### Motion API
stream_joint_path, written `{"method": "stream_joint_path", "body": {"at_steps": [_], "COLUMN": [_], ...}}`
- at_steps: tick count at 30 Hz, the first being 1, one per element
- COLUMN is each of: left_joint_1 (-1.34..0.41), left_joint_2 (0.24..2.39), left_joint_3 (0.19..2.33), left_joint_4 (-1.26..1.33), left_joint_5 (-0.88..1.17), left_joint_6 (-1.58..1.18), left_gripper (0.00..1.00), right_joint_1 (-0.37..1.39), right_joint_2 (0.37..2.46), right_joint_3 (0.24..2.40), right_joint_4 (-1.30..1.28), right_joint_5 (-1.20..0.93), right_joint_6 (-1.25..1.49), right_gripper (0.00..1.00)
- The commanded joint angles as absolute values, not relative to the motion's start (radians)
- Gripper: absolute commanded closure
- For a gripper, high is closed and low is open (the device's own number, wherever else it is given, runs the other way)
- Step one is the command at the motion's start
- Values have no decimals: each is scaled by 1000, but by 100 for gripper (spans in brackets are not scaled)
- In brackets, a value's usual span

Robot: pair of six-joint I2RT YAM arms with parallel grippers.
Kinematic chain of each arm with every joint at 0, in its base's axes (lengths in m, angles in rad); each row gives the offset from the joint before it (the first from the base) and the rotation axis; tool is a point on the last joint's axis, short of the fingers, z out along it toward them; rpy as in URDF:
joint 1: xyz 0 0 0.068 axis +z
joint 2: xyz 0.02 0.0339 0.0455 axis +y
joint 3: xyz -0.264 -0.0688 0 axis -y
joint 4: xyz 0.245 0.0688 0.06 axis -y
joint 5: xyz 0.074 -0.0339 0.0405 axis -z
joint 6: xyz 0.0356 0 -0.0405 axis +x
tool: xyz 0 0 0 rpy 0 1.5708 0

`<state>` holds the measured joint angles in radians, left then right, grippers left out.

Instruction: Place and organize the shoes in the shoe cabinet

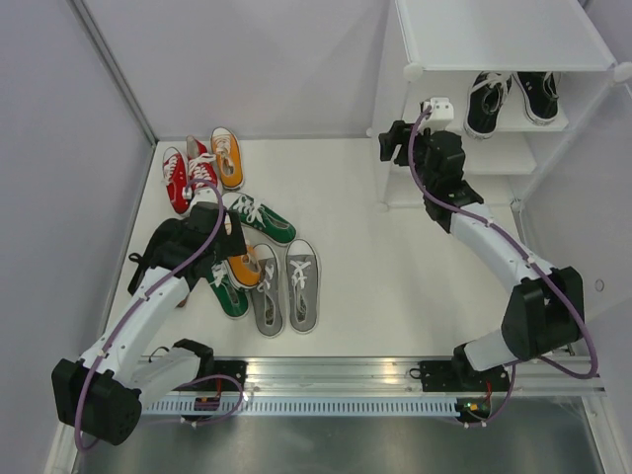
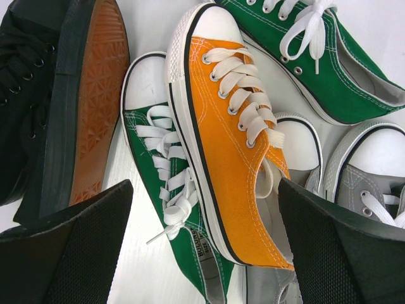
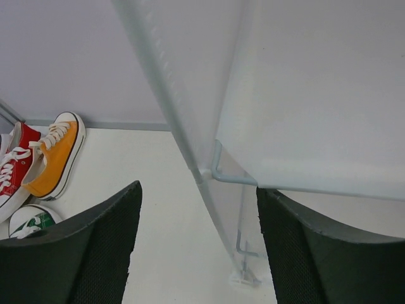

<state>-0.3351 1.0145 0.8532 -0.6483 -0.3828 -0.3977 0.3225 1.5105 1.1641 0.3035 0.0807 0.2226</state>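
Loose shoes lie at the left of the floor: a red pair (image 1: 183, 173), an orange shoe (image 1: 226, 156), a green shoe (image 1: 259, 219) and a grey pair (image 1: 284, 286). My left gripper (image 1: 225, 255) is open just above a second orange shoe (image 2: 234, 158), which lies across a green shoe (image 2: 168, 183); its fingers straddle the orange heel. A black shoe (image 2: 38, 95) lies on its side to the left. My right gripper (image 1: 395, 140) is open and empty beside the left post of the white shoe cabinet (image 1: 499, 35). A black pair (image 1: 513, 99) stands on a cabinet shelf.
White walls close in the floor at the left and back. The cabinet's translucent side panel (image 3: 304, 95) and post (image 3: 183, 126) fill the right wrist view, close to the fingers. Bare floor lies between the shoe pile and the cabinet (image 1: 395, 267).
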Motion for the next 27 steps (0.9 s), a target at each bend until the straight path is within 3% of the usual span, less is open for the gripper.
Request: {"method": "stream_joint_path", "body": {"at_steps": [1,12,17,27], "left_joint_1": [-331,-331,-331,-331], "left_joint_2": [1006,994,974,973], "left_joint_3": [854,854,853,856], "left_joint_4": [-620,-621,-620,-621], "left_joint_5": [-380,-373,-365,-336], "left_joint_6": [-360,-362,-365,-365], "left_gripper": [2,2,1,1], "right_joint_1": [328,276,103,14], "right_joint_2": [1413,1267,1262,1397], "right_joint_3": [1244,1385,1430,1493], "right_joint_4": [163,-277,-301,-187], "right_joint_5": [107,468,422,261], "right_joint_6": [186,164,193,213], "right_gripper": [22,14,13,12]}}
